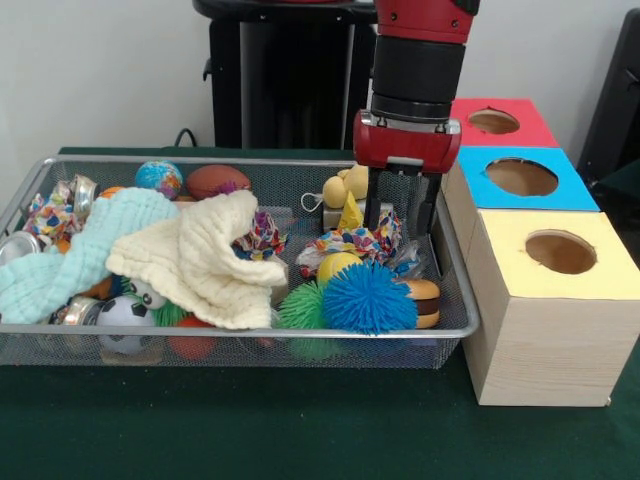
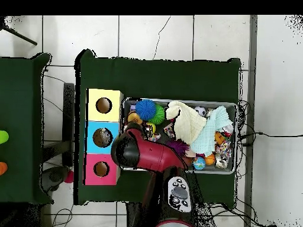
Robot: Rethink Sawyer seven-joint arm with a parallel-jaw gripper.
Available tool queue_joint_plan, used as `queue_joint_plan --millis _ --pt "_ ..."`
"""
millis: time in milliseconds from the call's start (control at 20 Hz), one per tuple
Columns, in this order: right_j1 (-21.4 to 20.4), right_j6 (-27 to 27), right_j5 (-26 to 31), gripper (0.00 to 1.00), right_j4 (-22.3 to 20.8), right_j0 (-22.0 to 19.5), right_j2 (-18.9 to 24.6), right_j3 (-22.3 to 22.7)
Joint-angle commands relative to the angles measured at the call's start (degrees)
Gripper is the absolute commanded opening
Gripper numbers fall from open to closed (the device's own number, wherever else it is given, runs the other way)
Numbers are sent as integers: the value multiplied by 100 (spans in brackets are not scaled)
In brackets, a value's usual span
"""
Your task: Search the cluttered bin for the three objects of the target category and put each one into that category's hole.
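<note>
The bin is a wide silver wire-mesh basket full of toys and cloths; it also shows in the overhead view. My gripper reaches down into its right end with the fingers spread apart and nothing clearly between them. Below it lies a patterned cloth, with a bit of crinkly see-through plastic beside it, perhaps a bottle. No bottle shows plainly. One hole is in the red-topped box, the farthest of the three boxes; it also shows in the overhead view. There my arm hides the gripper.
A blue-topped box and a yellow-topped box stand right of the bin. In the bin are a cream cloth, a mint cloth, a blue spiky ball, a green spiky ball, shiny cans and balls.
</note>
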Motion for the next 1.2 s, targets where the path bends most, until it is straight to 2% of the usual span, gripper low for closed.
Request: queue_joint_plan --millis 50,450,750,1000,1200 --pt "288 2115 -456 100 704 126 -87 514" --pt "339 2465 -407 100 1404 707 -500 683" --pt "269 2700 -234 100 1693 1011 -711 748" --pt "202 2795 -41 100 1809 1170 -853 747" --pt "212 2673 -159 100 1664 1074 -758 703"
